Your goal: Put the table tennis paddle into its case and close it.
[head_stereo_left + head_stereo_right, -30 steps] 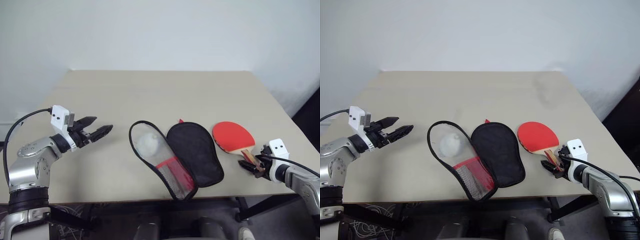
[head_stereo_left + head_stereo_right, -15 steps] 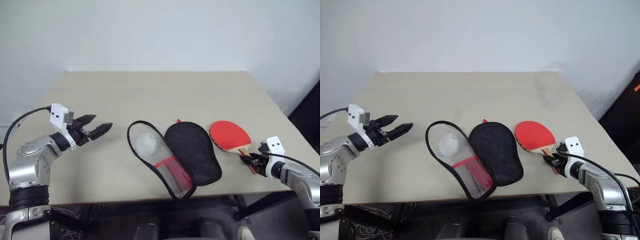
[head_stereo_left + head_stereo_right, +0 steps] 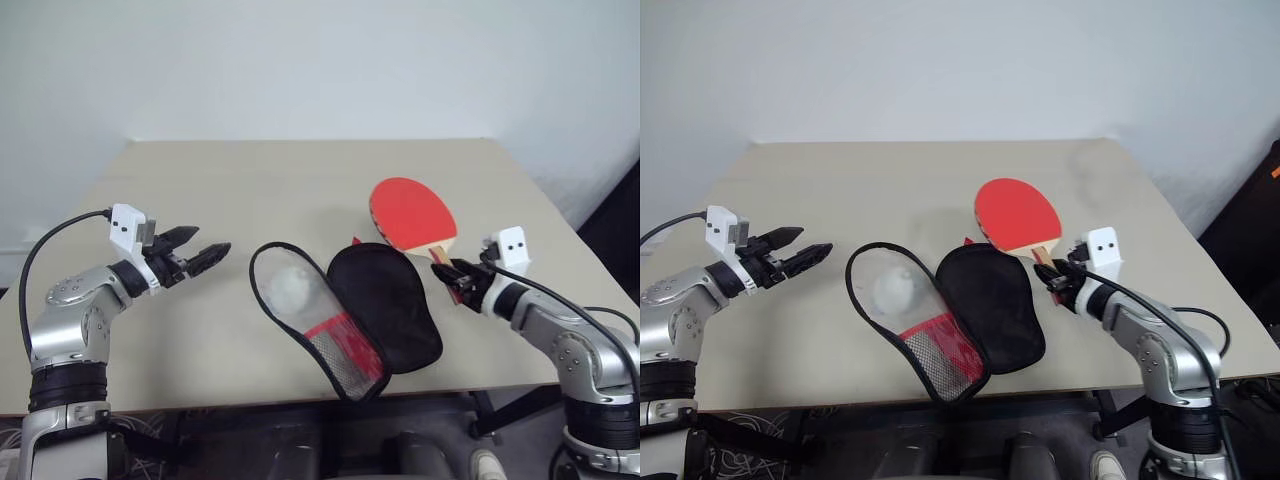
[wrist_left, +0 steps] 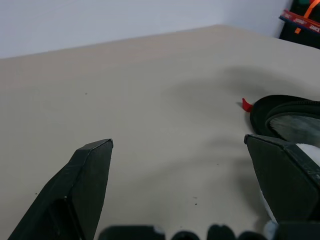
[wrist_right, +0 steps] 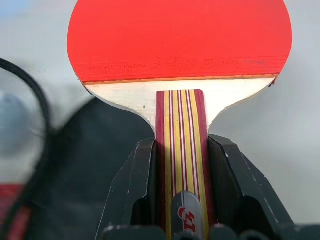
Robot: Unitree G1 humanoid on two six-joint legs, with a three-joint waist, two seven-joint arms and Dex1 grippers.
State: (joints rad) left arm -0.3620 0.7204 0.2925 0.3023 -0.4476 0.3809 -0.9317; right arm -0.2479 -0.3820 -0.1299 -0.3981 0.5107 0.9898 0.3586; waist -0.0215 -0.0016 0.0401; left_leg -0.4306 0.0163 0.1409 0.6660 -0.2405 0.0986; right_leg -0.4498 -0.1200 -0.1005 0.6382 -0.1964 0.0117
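The table tennis paddle (image 3: 412,212), red-faced with a striped wooden handle, hangs in the air above the table (image 3: 300,180), just right of the case. My right gripper (image 3: 452,272) is shut on its handle; in the right wrist view the black fingers (image 5: 142,175) clamp both sides of the handle below the red blade (image 5: 180,35). The case (image 3: 385,300) lies unzipped and spread flat at the table's front middle, black lining on the right and a clear pocket half (image 3: 300,300) on the left. My left gripper (image 3: 205,248) hovers open left of the case, nothing between its fingers (image 4: 85,185).
A white round thing (image 3: 290,288) sits inside the clear pocket. The table's front edge runs close below the case, and its right edge lies near my right arm. The far half of the table is bare, with a pale wall behind it.
My right gripper has shut on the paddle's handle and lifted it off the table, up and to the left toward the case. The left arm has stayed put.
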